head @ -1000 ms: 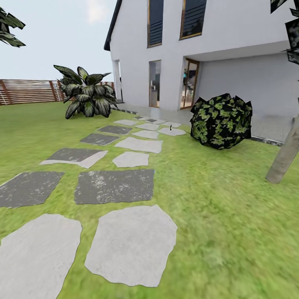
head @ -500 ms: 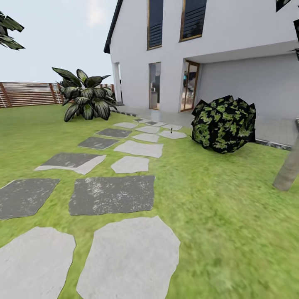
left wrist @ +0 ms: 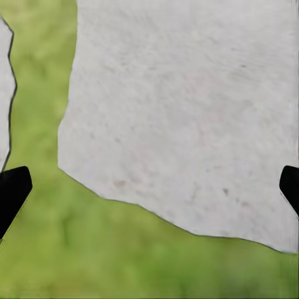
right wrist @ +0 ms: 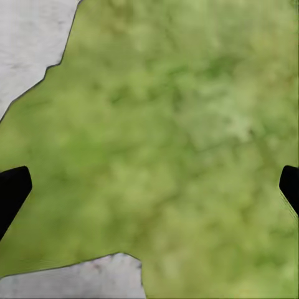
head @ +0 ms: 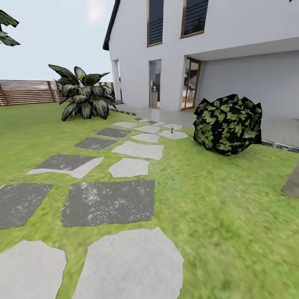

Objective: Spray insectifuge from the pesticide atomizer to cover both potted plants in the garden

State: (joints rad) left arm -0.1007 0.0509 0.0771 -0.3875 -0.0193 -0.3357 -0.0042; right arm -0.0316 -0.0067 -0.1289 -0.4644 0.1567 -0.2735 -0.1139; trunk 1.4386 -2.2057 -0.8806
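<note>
Robot on a stepping-stone path across the lawn (head: 232, 216), facing a white house (head: 216, 45).

A tiny dark upright object (head: 171, 130), too small to identify, stands on a far paving stone (head: 173, 134). Left gripper (left wrist: 149, 187) hangs spread wide over a pale slab (left wrist: 187, 106); right gripper (right wrist: 149, 187) spread wide over grass, both empty. A rounded bush (head: 228, 123) sits right, a broad-leaved plant (head: 83, 97) by the slatted fence (head: 25, 91).

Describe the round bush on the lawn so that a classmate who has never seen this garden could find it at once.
Start at the white house and its glass door. On the grass just in front and to the right sits the bush, a dark, blocky ball with yellow-green leaves. The other plant by the fence has long, striped leaves instead.
</note>
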